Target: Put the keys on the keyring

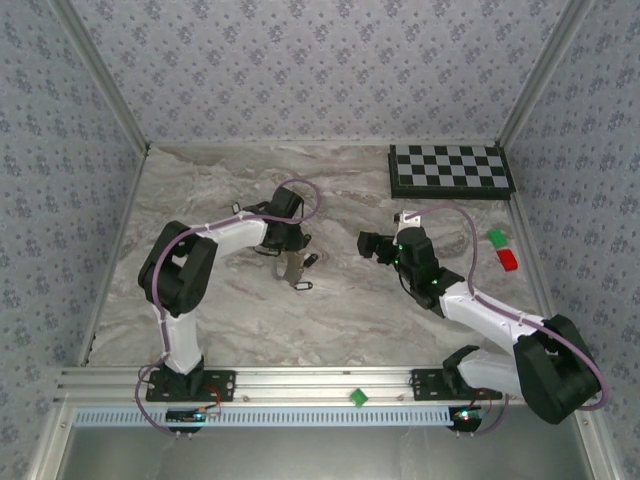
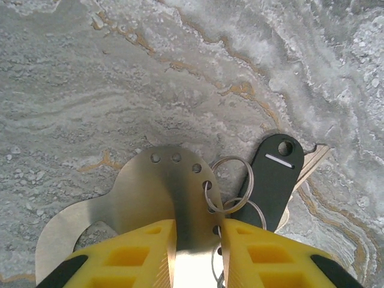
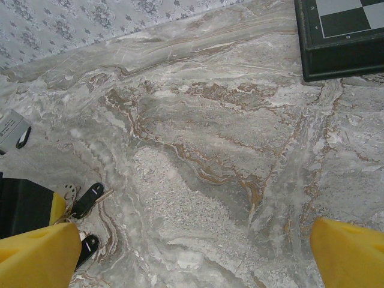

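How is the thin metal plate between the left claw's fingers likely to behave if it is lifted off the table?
The metal plate looks like flat, thin sheet, so probably stiff and light. Its smooth, shiny face might slip in the left claw. The keyring through its edge holes would likely dangle and swing, perhaps dragging the key alongside.

text readable: none | black-and-white chequered board (image 1: 450,170): plain squares, tiny border marks too small to read | black oval plastic key head (image 2: 273,174): one whitish bar mark, not a character | small white tag (image 1: 406,215): too small to read
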`<action>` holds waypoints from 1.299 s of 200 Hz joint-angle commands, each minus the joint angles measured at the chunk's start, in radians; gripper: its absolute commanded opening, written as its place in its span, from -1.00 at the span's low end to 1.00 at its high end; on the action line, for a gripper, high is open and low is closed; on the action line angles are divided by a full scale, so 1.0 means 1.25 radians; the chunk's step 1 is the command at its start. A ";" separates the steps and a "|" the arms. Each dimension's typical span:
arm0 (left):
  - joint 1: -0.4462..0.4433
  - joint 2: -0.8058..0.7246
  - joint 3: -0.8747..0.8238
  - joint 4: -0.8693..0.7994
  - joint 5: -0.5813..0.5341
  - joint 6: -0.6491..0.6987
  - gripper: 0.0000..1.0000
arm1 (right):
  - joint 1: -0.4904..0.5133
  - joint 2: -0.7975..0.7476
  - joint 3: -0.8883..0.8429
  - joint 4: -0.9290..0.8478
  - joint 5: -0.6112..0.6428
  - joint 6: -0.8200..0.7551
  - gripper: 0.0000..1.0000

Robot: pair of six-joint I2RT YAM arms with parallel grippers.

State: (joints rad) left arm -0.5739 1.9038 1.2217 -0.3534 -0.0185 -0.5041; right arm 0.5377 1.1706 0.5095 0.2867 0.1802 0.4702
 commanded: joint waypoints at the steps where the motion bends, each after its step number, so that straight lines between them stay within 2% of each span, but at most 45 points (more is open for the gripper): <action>1: 0.001 -0.043 0.007 0.013 0.010 0.021 -0.48 | 0.005 0.001 0.024 -0.007 0.014 -0.008 0.99; 98: -0.002 0.007 0.030 0.010 0.034 0.055 -0.46 | 0.006 0.007 0.026 -0.005 0.013 -0.009 0.99; 151: -0.024 -0.024 0.023 0.011 0.020 0.073 -0.48 | 0.008 0.008 0.026 -0.005 0.012 -0.007 0.99; 179: -0.046 -0.014 0.041 -0.015 -0.025 0.104 -0.49 | 0.008 0.008 0.027 -0.005 0.011 -0.007 0.99; 260: -0.047 0.039 0.073 -0.045 -0.084 0.123 -0.52 | 0.010 0.006 0.027 -0.007 0.013 -0.009 0.99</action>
State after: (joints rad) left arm -0.6346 1.9232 1.2720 -0.3702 -0.0830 -0.3801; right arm 0.5423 1.1774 0.5095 0.2867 0.1802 0.4702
